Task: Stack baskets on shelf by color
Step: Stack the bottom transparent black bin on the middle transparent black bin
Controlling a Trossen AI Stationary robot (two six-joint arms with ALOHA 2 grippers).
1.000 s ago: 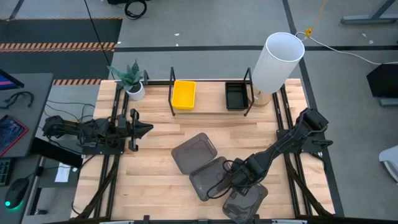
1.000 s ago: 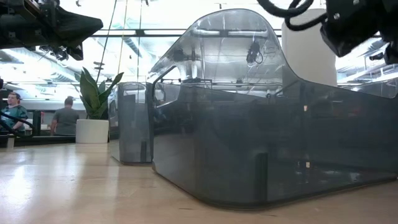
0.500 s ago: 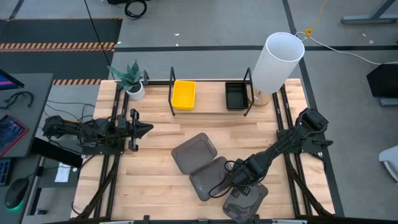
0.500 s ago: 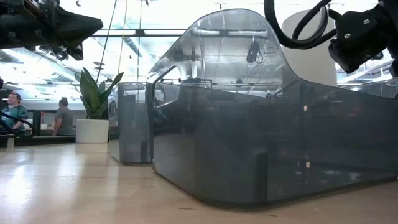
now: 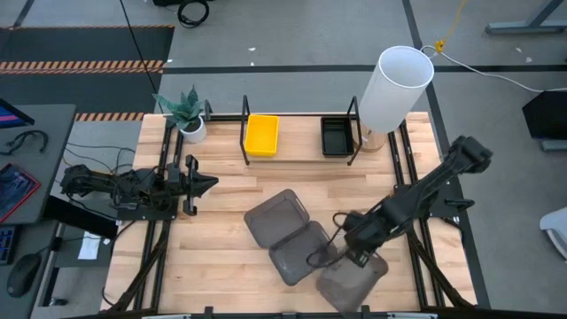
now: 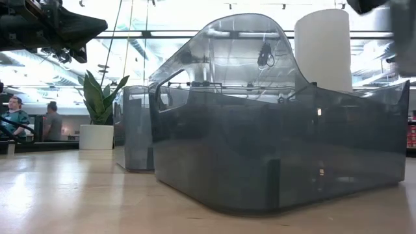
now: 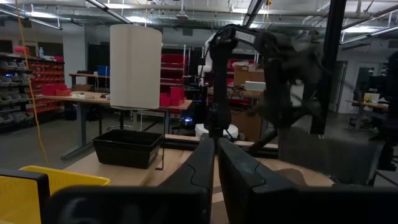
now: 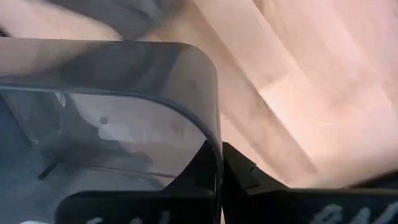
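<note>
The right hand [image 5: 354,257], clenched on a grey basket's [image 5: 350,282] rim, has lifted it at the table's [image 5: 221,213] five o'clock. A short move above the table's front looks underway. The left hand [image 5: 205,184] waits shut at nine.

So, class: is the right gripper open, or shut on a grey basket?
Shut on it. In the right wrist view the right gripper pinches the grey basket by its rim between closed fingers.

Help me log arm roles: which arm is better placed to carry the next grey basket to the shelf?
Right. Its hand is shut on the grey basket rim at the table's front; the left hand waits at the left edge, holding nothing.
</note>
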